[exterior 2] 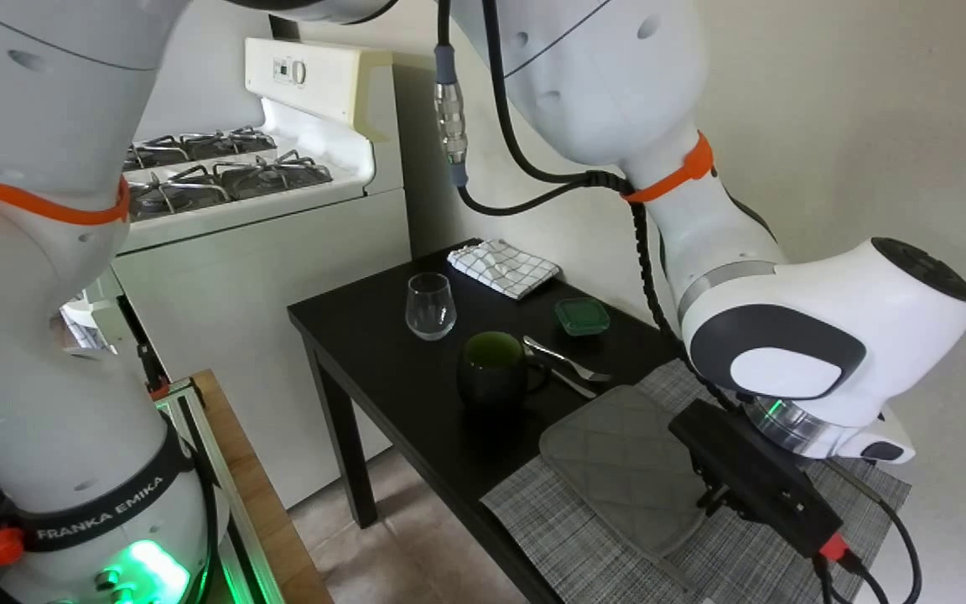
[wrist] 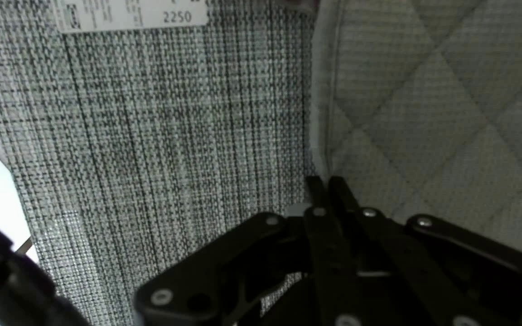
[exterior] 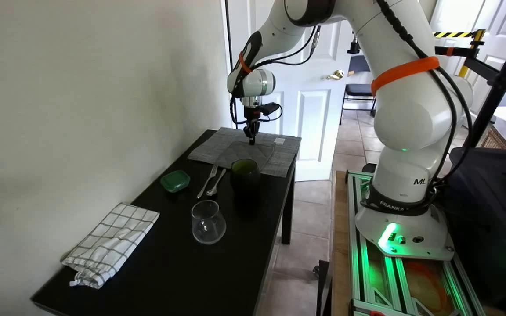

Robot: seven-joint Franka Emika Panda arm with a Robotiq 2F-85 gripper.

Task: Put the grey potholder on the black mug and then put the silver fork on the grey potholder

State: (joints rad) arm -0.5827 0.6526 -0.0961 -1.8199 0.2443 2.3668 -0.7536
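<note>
Your fingers [wrist: 318, 194] pinch the potholder [exterior 2: 625, 461] near a short edge of the surface [exterior: 200, 276], the mug [exterior 2: 491, 382] uncovered and the fork [exterior: 208, 181] unplaced, so both steps remain.

a black table [exterior: 178, 276] on floor tiles [exterior: 308, 213] beside a pale wall [exterior: 81, 87]; white door [exterior: 312, 127] and gas stove [exterior 2: 282, 310] nearby.

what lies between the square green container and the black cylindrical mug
A slim silver metal fork and an oval-bowled silver metal spoon, seen in an exterior view.
</note>
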